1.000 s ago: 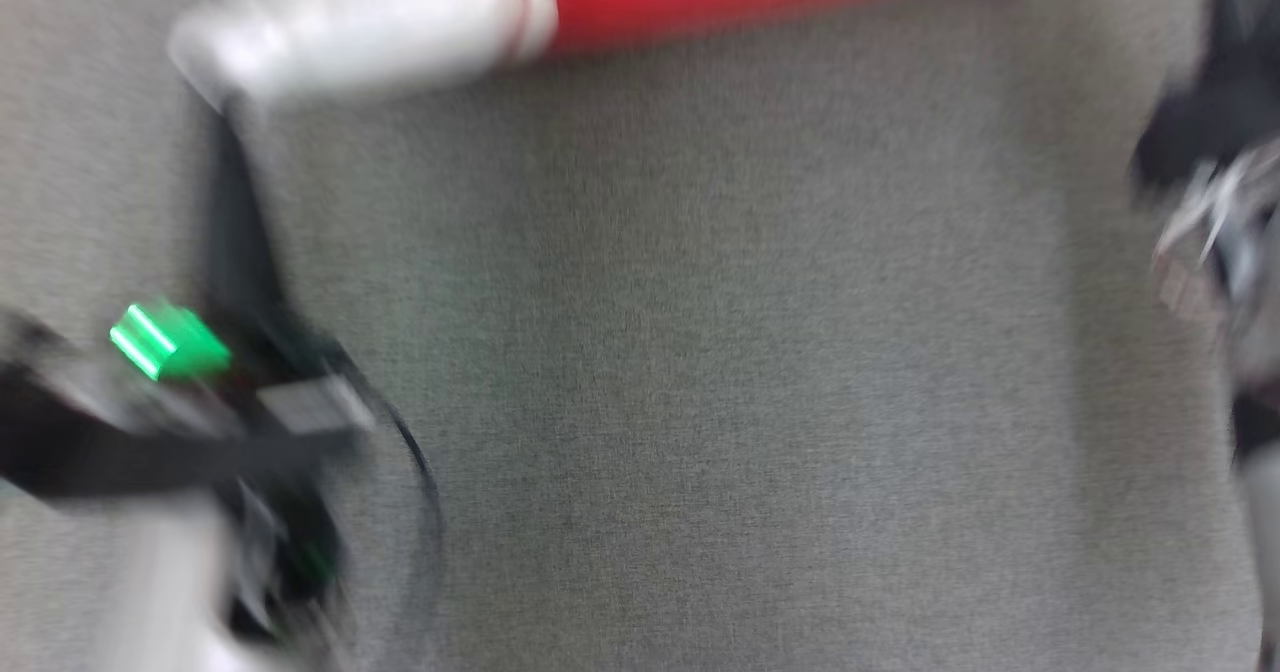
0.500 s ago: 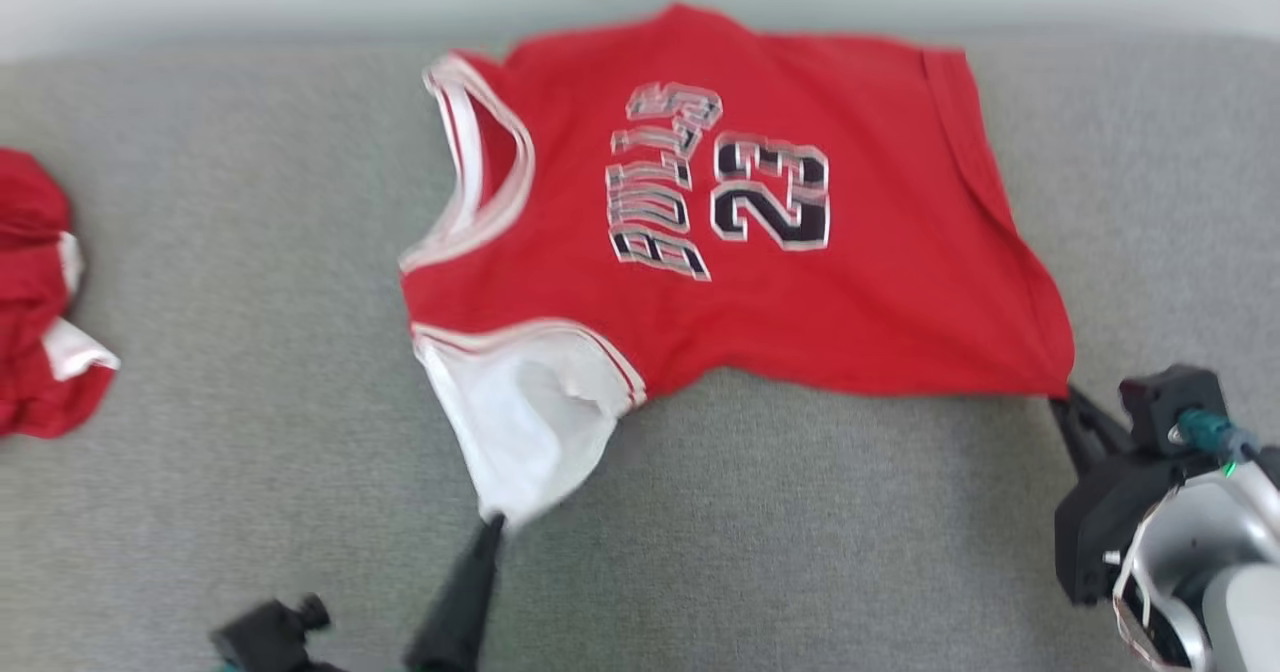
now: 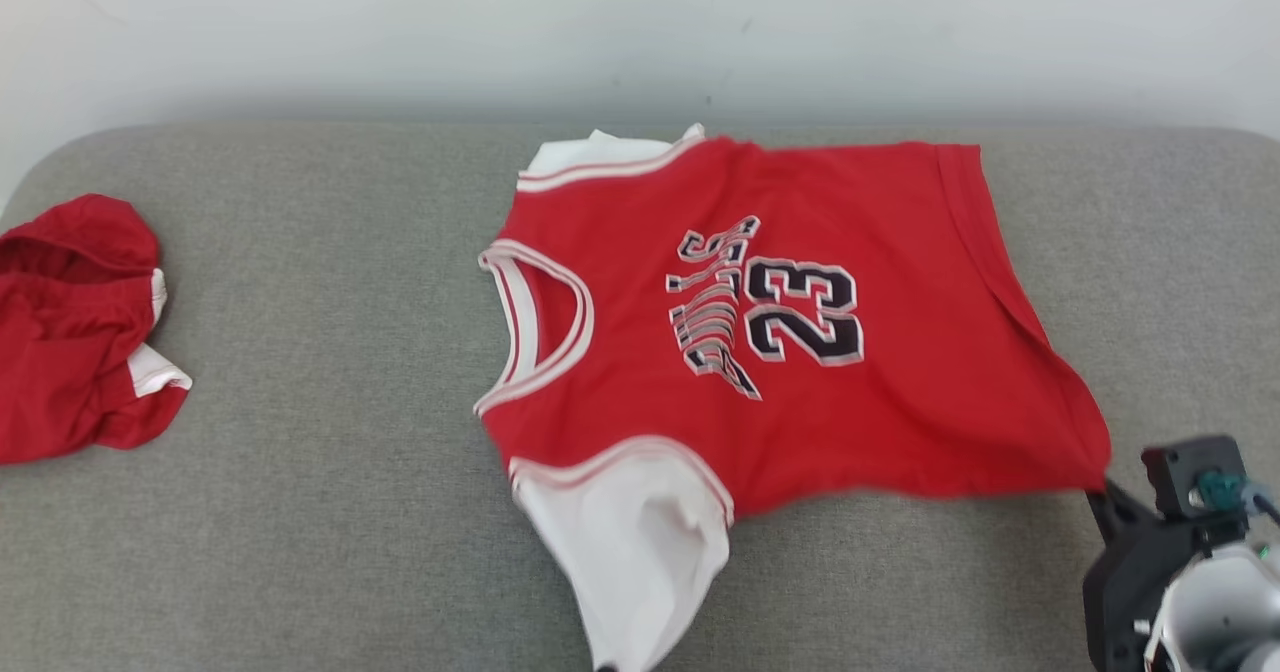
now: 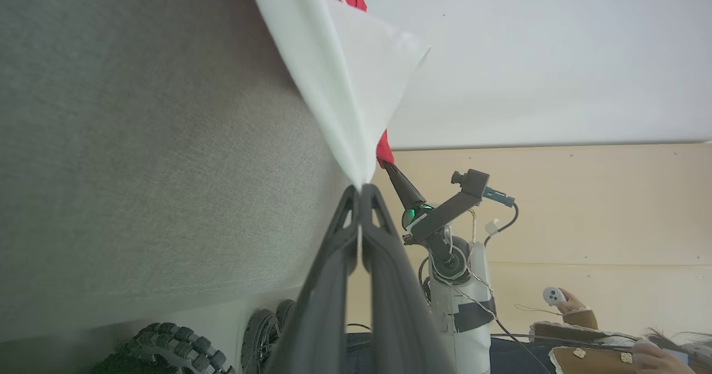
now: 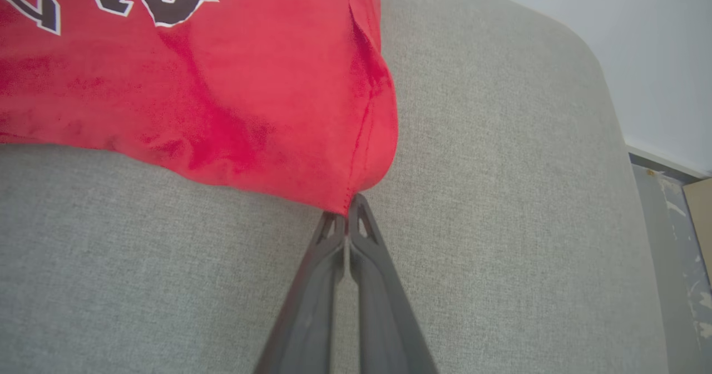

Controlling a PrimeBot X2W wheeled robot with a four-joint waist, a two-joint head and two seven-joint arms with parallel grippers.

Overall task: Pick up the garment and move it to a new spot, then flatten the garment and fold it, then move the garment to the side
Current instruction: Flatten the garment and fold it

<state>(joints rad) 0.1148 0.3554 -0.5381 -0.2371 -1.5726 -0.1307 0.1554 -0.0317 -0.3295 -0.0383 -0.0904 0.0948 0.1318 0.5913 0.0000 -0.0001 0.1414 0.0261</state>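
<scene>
The garment [image 3: 780,312] is a red jersey with white sleeves and a black "23", spread on the grey cushion [image 3: 350,402]. My left gripper [image 4: 361,193] is shut on the tip of the white sleeve [image 4: 345,84]; in the head view that sleeve [image 3: 640,552] hangs toward the bottom edge. My right gripper [image 5: 349,207] is shut on the red hem corner [image 5: 345,185]. In the head view the right gripper [image 3: 1100,492] sits at the lower right, pinching that corner. The left wrist view also shows the right gripper [image 4: 386,165] beyond the sleeve.
A second red garment [image 3: 75,327] lies crumpled at the cushion's left end. A white wall [image 3: 640,32] rises behind the cushion. In the left wrist view a person's hand holding a controller [image 4: 556,297] shows at lower right, and wheels [image 4: 167,352] sit below the cushion.
The head camera has swung up, so the whole jersey and wall are framed. The jersey lies more spread out, and both grippers still pinch the sleeve tip and hem corner.
</scene>
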